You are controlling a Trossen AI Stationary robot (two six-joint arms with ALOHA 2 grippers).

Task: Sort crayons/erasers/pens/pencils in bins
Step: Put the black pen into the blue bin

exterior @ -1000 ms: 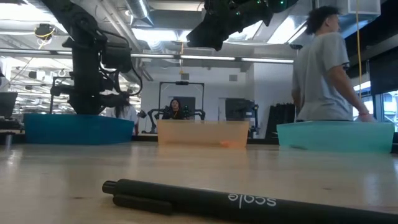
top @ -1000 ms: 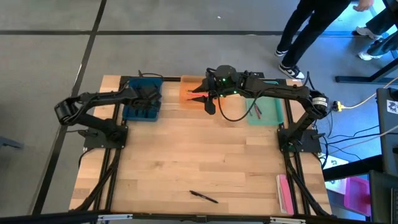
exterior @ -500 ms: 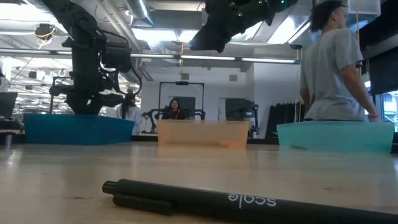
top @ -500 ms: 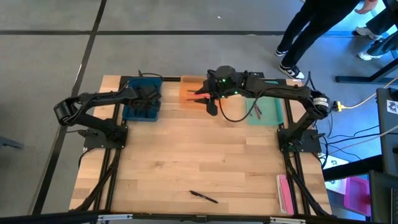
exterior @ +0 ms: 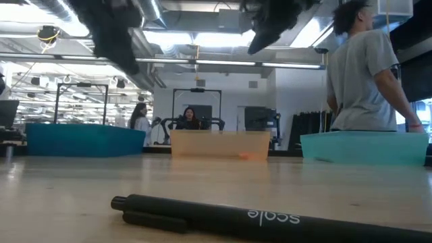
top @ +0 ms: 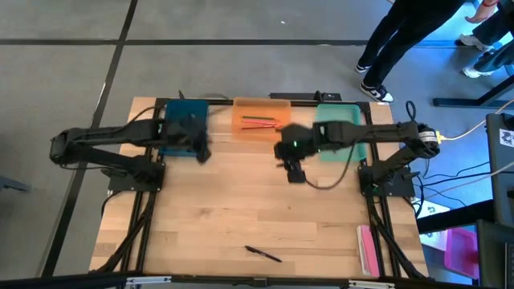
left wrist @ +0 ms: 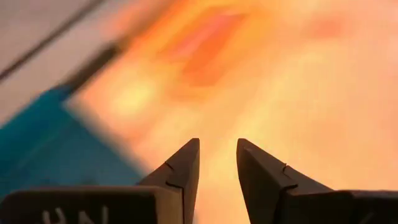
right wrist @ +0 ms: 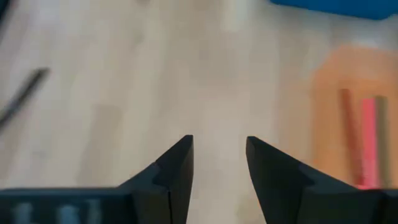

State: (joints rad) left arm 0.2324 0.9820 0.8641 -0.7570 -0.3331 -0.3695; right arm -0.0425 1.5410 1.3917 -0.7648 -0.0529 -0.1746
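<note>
Three bins stand along the table's far edge: dark teal-blue point(top: 178, 127), translucent orange point(top: 261, 120) and mint green point(top: 341, 120). Red sticks point(top: 259, 122) lie in the orange bin and also show in the right wrist view point(right wrist: 368, 137). A black pen point(top: 263, 254) lies flat on the table near its front edge, close in the low view point(exterior: 216, 214). My left gripper point(top: 201, 149) is open and empty at the teal bin's near right corner. My right gripper point(top: 295, 172) is open and empty above bare wood, nearer than the orange bin.
A pink flat object point(top: 365, 249) lies at the table's front right. My right arm reaches across the mint bin. Bare wood point(top: 241, 201) spreads between the bins and the pen. People stand beyond the table's far right point(exterior: 361, 74).
My right gripper has gone fast from above the orange bin toward the table's near edge, and now hangs over bare wood. My left gripper has gone from over the teal bin toward its near right corner. The red sticks lie uncovered in the orange bin.
</note>
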